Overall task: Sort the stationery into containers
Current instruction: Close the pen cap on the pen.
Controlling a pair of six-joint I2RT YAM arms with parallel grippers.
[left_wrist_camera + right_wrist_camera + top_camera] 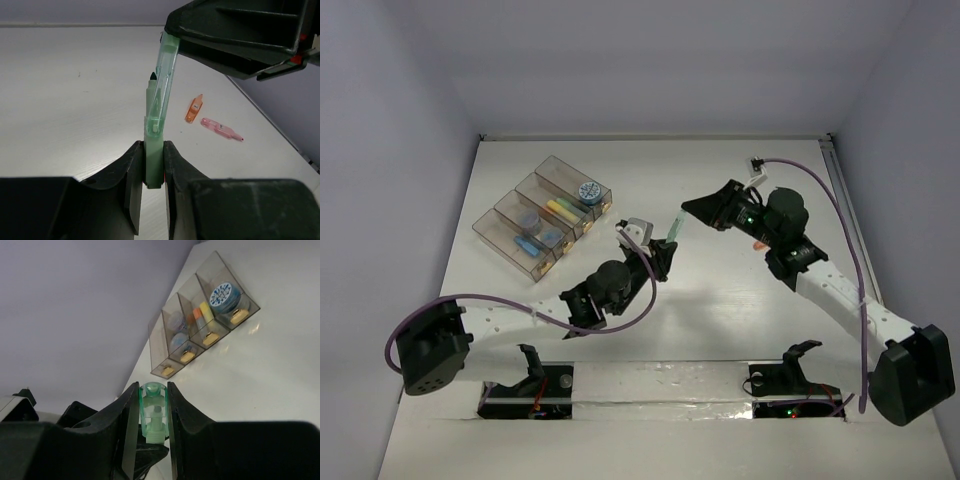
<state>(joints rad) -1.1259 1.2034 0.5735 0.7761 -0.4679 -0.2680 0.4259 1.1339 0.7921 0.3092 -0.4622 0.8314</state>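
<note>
Both arms meet above the middle of the surface (720, 310), sharing one green pen (153, 150) between them. My left fingers (132, 175) are closed narrowly on the pen's lower barrel, pinching it from both sides, so it stands upright in my left wrist view with its dark tip (153, 76) bare. My right fingers (131, 410) are closed on the upper end of a clear green cap (167, 70). The cap leans beside the tip rather than over it, and its lower end touches the barrel. From the overhead camera, pen and cap read as one short green streak between the two arms, to the right of the boxes and apart from them.

Four joined smoky boxes (485, 226) sit in a diagonal row at the far left of the surface. The end box farthest from me holds a round blue roll (589, 190), the next holds a yellow pen (560, 208), and the other two hold blue pieces (525, 242). An orange pen (194, 109) and a pink pen (221, 129) lie loose on the surface just beside each other, not touching. In my left wrist view they are beyond the held pen.
</note>
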